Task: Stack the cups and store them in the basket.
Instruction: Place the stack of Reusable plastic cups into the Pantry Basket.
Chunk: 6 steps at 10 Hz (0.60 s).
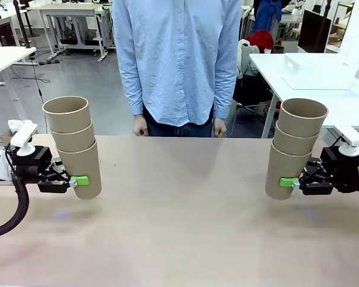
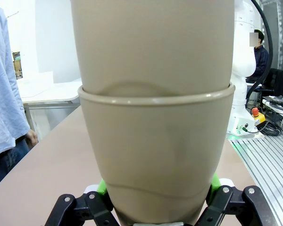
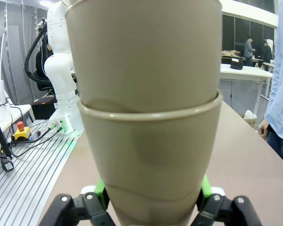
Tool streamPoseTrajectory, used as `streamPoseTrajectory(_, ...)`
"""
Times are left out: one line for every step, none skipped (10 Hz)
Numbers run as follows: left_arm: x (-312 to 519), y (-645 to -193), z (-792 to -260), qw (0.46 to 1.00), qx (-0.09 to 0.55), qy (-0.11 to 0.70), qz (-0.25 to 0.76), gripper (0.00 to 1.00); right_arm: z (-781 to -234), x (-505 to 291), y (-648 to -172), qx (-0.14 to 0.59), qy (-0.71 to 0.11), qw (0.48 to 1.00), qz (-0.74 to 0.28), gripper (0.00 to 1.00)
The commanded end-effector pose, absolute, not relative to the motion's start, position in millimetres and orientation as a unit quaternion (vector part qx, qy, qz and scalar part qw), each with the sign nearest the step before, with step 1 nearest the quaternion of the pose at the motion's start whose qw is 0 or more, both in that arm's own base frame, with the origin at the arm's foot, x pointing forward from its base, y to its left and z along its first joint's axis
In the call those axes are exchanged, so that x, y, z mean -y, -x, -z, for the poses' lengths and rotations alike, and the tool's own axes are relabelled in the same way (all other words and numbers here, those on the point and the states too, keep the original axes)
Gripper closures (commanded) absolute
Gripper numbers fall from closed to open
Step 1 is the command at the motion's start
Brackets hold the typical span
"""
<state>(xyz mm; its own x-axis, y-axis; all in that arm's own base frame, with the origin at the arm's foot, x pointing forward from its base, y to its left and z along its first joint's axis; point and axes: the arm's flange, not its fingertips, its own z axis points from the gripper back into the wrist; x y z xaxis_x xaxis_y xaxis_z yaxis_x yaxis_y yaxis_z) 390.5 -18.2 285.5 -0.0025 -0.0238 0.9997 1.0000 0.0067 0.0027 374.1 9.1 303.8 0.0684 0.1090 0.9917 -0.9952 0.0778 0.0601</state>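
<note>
I have three cups nested in each tool, six in all. The left stack (image 1: 76, 149) hangs at the table's left end and the right stack (image 1: 294, 149) at its right end, well apart. They are plain matte tan paper cups, tall and tapered, with rolled rims. Each stack leans outward a little at the top.

The left tool (image 1: 82, 180) is clamped tight on the lowest cup of its stack, low on the wall, with one green pad (image 1: 79, 180) flat against the paper. The right tool (image 1: 286, 182) is closed the same way on the bottom cup of its stack. Both stacks look lifted well clear of the table (image 1: 185, 209), whose top is smooth and tan, close to the cups in colour.

From the left wrist, the held cup sits between the pads (image 2: 102, 186), with a faint curved crease low in its wall. The next cup sits down inside its rolled rim. The right wrist shows the same, pads (image 3: 100, 188) either side.

A person in a light blue shirt (image 1: 176, 60) stands at the far edge, midway between the stacks, hands (image 1: 140, 127) hanging at the table's rim. Behind on the right, a low white box (image 1: 314, 69) sits on a white side table.
</note>
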Motion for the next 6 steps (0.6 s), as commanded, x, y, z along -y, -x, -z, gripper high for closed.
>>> streamPoseTrajectory(19.0,-389.1,-288.9,0.501,0.501,0.492,0.506,0.16,-308.3,-10.2,-375.1,0.477,-0.465,0.558,-0.495,0.15)
streamPoseTrajectory(19.0,-389.1,-288.9,0.501,0.501,0.492,0.506,0.16,-308.3,-10.2,-375.1,0.477,-0.465,0.558,-0.495,0.15)
streamPoseTrajectory(19.0,-389.1,-288.9,0.501,0.501,0.492,0.506,0.16,-308.3,-10.2,-375.1,0.477,-0.465,0.558,-0.495,0.15)
streamPoseTrajectory(19.0,-389.1,-288.9,0.501,0.501,0.492,0.506,0.16,-308.3,-10.2,-375.1,0.477,-0.465,0.558,-0.495,0.15)
streamPoseTrajectory(19.0,-389.1,-288.9,0.501,0.501,0.492,0.506,0.16,-308.3,-10.2,-375.1,0.477,-0.465,0.558,-0.495,0.15)
streamPoseTrajectory(19.0,-389.1,-288.9,0.501,0.501,0.492,0.506,0.16,-308.3,-10.2,-375.1,0.477,-0.465,0.558,-0.495,0.15)
